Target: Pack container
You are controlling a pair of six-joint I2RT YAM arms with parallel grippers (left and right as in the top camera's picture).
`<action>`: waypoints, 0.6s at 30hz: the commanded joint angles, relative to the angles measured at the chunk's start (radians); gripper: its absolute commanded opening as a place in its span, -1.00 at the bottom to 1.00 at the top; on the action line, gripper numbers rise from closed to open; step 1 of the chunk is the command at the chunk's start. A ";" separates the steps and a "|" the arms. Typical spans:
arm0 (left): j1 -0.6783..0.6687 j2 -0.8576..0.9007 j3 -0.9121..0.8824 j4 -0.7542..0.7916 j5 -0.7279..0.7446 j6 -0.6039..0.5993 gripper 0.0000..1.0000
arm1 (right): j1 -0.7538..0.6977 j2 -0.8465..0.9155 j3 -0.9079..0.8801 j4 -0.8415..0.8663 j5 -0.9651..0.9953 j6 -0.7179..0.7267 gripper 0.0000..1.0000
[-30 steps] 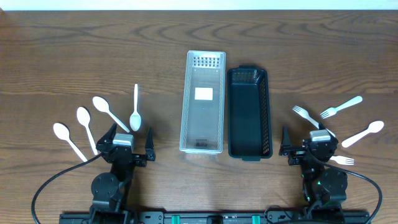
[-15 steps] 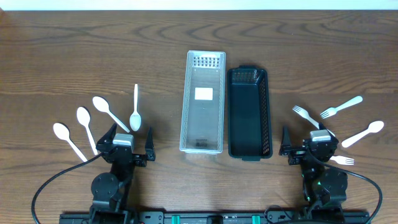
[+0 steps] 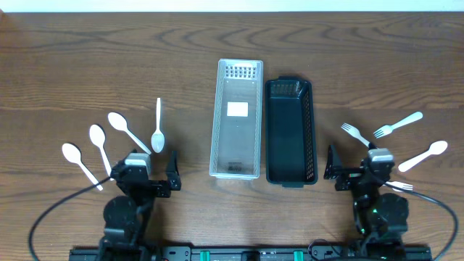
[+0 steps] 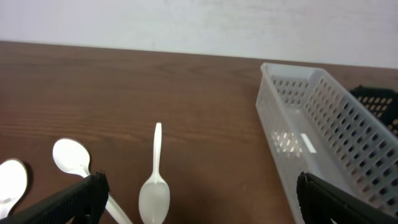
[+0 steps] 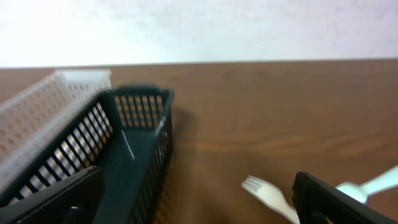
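A clear white slotted container (image 3: 236,119) and a dark green slotted container (image 3: 291,132) stand side by side mid-table, both empty. Several white spoons lie at the left; the nearest spoon (image 3: 157,135) also shows in the left wrist view (image 4: 154,190). Several white forks lie at the right, such as the fork (image 3: 353,132), seen in the right wrist view (image 5: 267,193), plus one white spoon (image 3: 424,155). My left gripper (image 3: 150,171) is open and empty just below the spoons. My right gripper (image 3: 357,168) is open and empty beside the forks.
The white container (image 4: 317,118) fills the right of the left wrist view. The dark container (image 5: 118,155) fills the left of the right wrist view. Black cables trail from both arm bases at the near table edge.
Both arms have shifted slightly; the left gripper moved a little, the right one edged rightward. No object has moved.
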 commanded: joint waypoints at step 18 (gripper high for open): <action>0.003 0.960 0.995 -0.779 0.010 -0.020 0.96 | -0.032 0.847 0.925 -0.641 -0.300 -0.090 -0.98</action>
